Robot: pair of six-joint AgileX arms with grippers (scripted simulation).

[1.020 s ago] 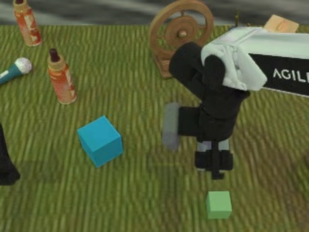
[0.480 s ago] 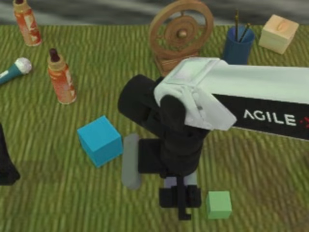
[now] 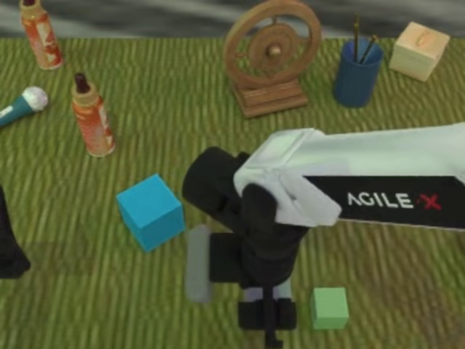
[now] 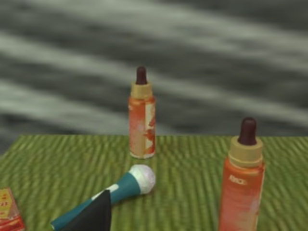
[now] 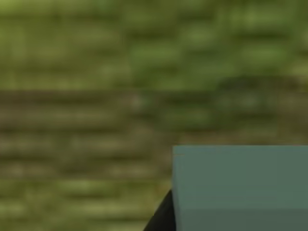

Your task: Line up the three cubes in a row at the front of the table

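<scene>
Right tool (image 3: 269, 320) low at the bench (image 3: 407, 291) front beside the green cube (image 3: 329, 307), seemingly gripping the grey-blue cube (image 5: 240, 187).

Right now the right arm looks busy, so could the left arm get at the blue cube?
Probably yes. The blue cube stands alone on open table, with nothing between it and the left arm parked at the left edge. The right gripper works farther right, beside the green cube.

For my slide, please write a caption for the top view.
Right gripper lowers beside small green cube; blue cube waits left.
</scene>
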